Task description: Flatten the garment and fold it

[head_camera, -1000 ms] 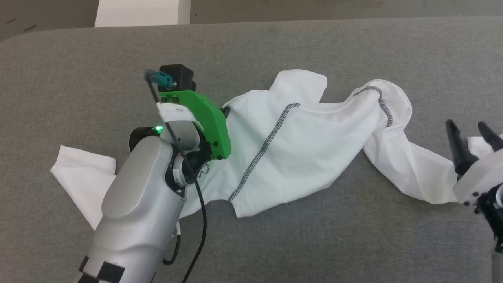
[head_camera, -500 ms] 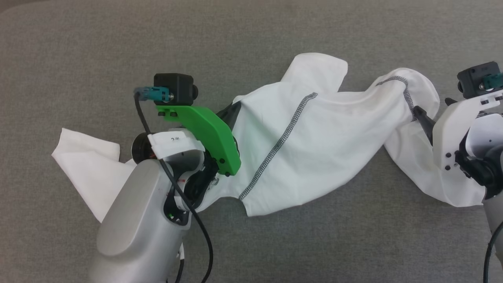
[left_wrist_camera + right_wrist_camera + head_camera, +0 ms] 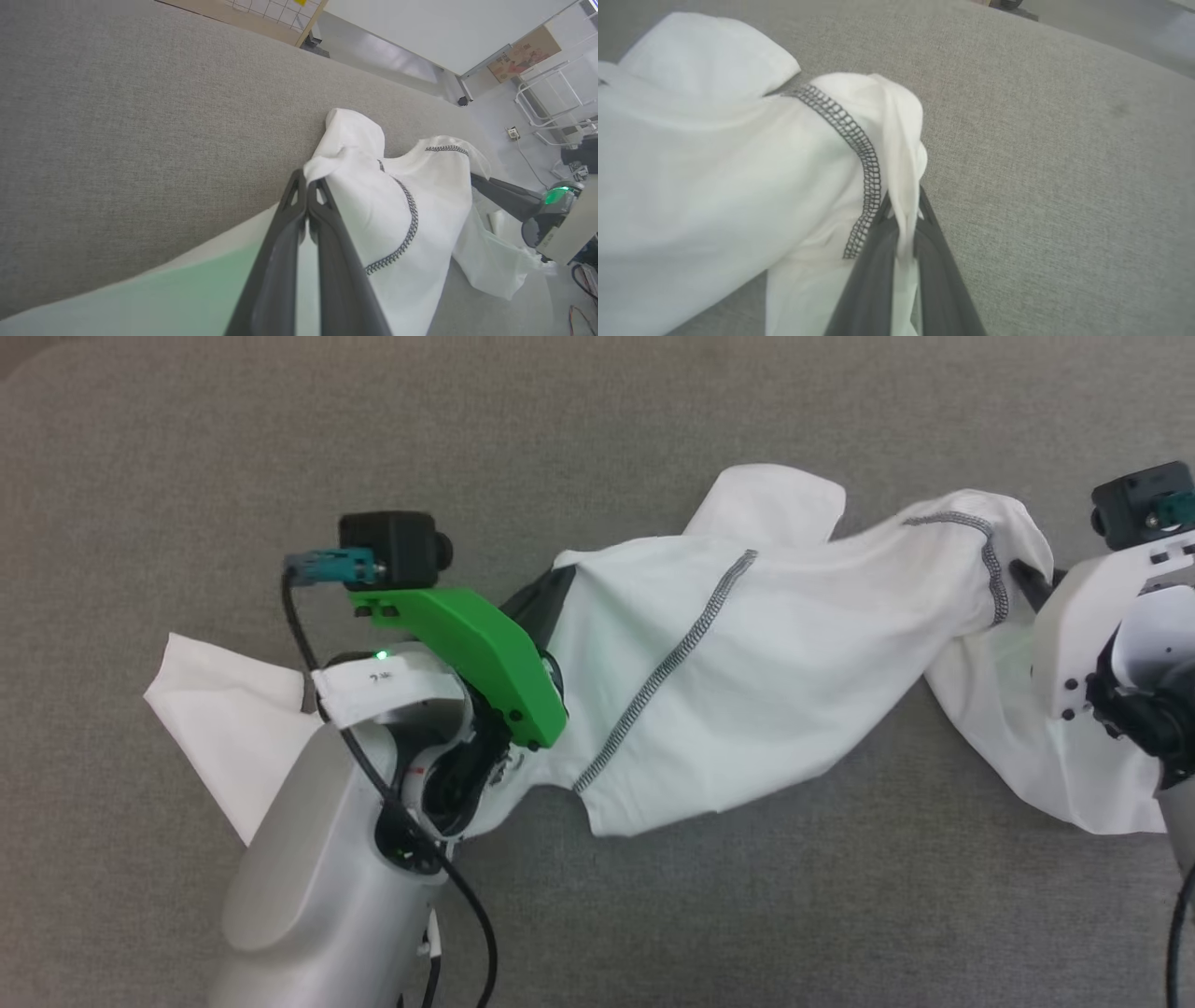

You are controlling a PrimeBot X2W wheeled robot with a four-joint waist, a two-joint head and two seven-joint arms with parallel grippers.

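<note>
Both arms of the wheeled robot hold a white long-sleeved garment [image 3: 775, 691] over the grey fabric-covered desk [image 3: 653, 420]. The left pincer [image 3: 306, 184] is closed, its two dark fingers pressed together on a folded edge of the cloth near the shirt's upper left side. The right pincer [image 3: 903, 207] is clamped on a bunched twist of fabric beside a dark zigzag seam [image 3: 866, 163], with a strip of cloth trailing down between its fingers. Between the two grips the body of the shirt stretches across the middle of the desk, and a second zigzag seam [image 3: 667, 667] runs diagonally over it. A loose white part [image 3: 224, 728] lies flat at the left, partly under the left arm. Another hangs crumpled below the right pincer. A green bracket [image 3: 476, 644] on the left wrist carries a black camera [image 3: 387, 546].
</note>
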